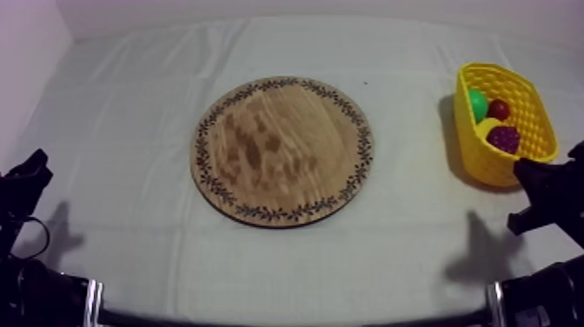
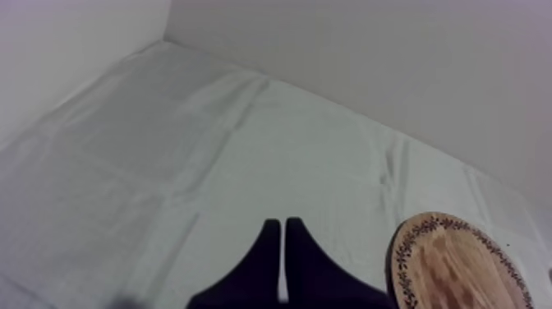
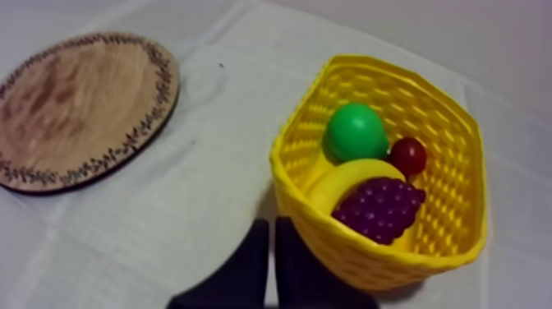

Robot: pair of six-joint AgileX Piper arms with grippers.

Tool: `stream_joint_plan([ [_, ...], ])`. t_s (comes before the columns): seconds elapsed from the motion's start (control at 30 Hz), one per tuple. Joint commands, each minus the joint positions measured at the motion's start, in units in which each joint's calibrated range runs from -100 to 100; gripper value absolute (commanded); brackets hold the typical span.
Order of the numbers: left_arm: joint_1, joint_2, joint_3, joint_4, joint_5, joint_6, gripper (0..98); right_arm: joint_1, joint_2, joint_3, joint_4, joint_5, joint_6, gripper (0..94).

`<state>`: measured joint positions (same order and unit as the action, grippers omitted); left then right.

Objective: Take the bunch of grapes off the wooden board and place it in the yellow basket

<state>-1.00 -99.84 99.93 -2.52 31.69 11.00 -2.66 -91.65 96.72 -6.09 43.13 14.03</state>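
Observation:
The bunch of grapes [image 1: 503, 137], dark purple, lies inside the yellow basket [image 1: 474, 161] at the table's right. In the right wrist view the grapes [image 3: 379, 208] rest on a banana [image 3: 345, 178] against the near wall of the basket [image 3: 312, 205]. The round wooden board [image 1: 282, 150] in the middle of the table is bare. My right gripper [image 1: 530, 178] sits just in front of the basket, and its fingers lie together as a narrow wedge [image 3: 272, 222]. My left gripper [image 1: 30, 174] rests low at the left, shut [image 2: 282, 223] over the cloth.
A green fruit [image 3: 356, 131] and a small red fruit [image 3: 407, 155] lie at the back of the basket. The board [image 2: 460, 263] lies to the right of my left gripper. Open cloth stretches around the board [image 3: 78, 107].

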Motion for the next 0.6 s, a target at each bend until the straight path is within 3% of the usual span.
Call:
stream_joint_plan([
  [0.0,0.02,0.02,-0.04,0.01,0.0,0.0,0.0,-0.87,-2.52,0.37,1.07,0.03,-10.44,0.2],
  [0.1,0.02,0.02,-0.04,0.01,0.0,0.01,0.0,-0.93,-3.56,1.59,2.89,-2.41,-11.96,0.3],
  [0.37,0.02,0.02,-0.04,0.01,0.0,0.01,0.0,-0.82,-4.08,2.74,4.36,-5.62,-2.85,0.3],
  [0.57,0.02,0.02,-0.04,0.01,0.0,0.01,0.0,-0.86,-4.1,2.82,4.44,-5.77,-2.5,0.3],
])
